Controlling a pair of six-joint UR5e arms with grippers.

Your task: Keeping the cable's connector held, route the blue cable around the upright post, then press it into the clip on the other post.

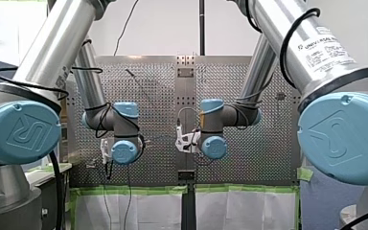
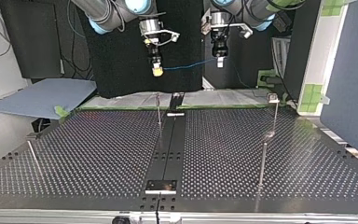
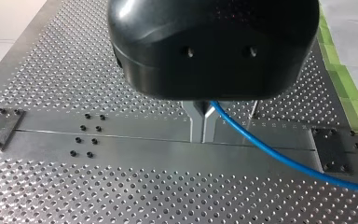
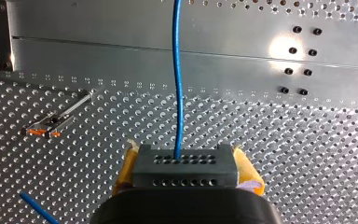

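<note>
In the top view the blue cable point(image 2: 191, 64) runs nearly level between my two grippers, both well above the perforated table point(image 2: 98, 154). My right gripper point(image 2: 157, 71), with yellow pads, is shut on the black connector block point(image 4: 184, 170); the cable point(image 4: 177, 84) leaves it straight ahead. My left gripper point(image 3: 203, 139) has its metal fingers shut on the cable point(image 3: 270, 151), which trails off to one side. A thin upright post point(image 2: 159, 114) stands near the table's far middle. A post with a clip on top point(image 2: 273, 98) stands at the top view's right.
Another post point(image 2: 263, 158) stands nearer the camera at the top view's right, and a slanted rod point(image 2: 33, 156) at its left. A bare metal rail point(image 2: 168, 144) runs down the table's middle. In the right wrist view a post with orange parts point(image 4: 56, 122) shows at the upper left.
</note>
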